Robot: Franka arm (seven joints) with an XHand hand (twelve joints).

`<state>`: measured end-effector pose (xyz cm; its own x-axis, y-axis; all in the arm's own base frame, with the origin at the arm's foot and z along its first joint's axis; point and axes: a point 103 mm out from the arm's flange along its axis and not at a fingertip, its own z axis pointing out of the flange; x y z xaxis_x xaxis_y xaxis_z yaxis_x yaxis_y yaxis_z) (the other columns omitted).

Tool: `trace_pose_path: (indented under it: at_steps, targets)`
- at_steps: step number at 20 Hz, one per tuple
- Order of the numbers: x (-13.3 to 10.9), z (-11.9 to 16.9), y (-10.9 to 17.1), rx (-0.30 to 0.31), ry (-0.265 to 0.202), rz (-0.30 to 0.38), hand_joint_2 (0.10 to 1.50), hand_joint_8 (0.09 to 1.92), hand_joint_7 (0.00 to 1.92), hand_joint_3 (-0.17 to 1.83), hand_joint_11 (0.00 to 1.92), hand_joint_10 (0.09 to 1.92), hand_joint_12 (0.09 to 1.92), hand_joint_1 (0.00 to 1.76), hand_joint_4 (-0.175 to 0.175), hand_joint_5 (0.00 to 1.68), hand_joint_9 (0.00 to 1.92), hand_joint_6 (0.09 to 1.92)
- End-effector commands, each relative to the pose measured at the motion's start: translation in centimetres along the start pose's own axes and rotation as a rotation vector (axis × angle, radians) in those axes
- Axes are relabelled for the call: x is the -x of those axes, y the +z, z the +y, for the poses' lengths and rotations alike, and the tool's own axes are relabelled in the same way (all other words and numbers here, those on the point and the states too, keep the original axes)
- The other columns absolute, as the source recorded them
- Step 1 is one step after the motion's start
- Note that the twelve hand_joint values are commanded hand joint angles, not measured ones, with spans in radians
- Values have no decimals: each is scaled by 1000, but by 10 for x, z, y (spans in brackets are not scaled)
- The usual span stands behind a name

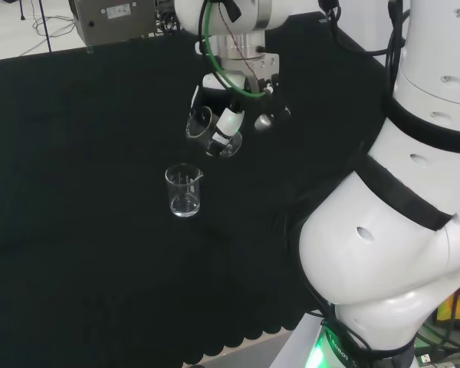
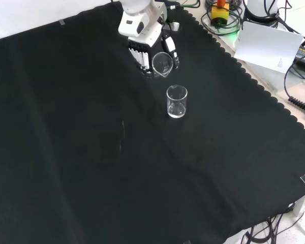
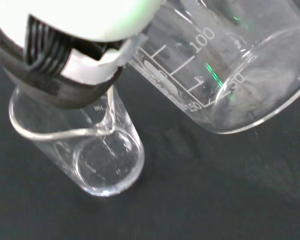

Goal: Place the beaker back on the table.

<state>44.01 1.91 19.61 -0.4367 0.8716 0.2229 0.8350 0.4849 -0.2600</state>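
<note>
Black cloth drapes the whole worktop [image 2: 91,168], matte and faintly creased, with a scalloped hem running along its right edge in the front view; beyond that edge sit cables and a white folded card [image 2: 267,46]. In the head view the arm [image 1: 399,230] bulks large at the right, smooth white shells banded in black. Up near the worktop's far edge in the front view, the robot hand [image 2: 142,48], black and white and ribbed, has its fingers curled round a clear glass beaker [image 2: 162,63], tipped over with its mouth toward the camera, held above the cloth. Printed graduation marks show on its wall in the wrist view. Just beside it, a second clear beaker [image 2: 176,101] stands upright on the cloth, cylindrical, spouted, apparently empty.
</note>
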Motion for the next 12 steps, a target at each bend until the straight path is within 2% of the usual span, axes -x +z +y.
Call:
trace_pose_path:
  at_steps: [1,6,12]
  targets:
    - [26,5,2,85,-21,100,738,87,1769,480,1543,87,547,1130,175,1308,1766,540]
    - [39,15,5,129,-30,131,739,87,1768,479,1540,87,550,1130,175,1307,1764,542]
    - [55,36,16,153,-37,179,740,87,1760,478,1523,87,549,1130,175,1306,1749,544]
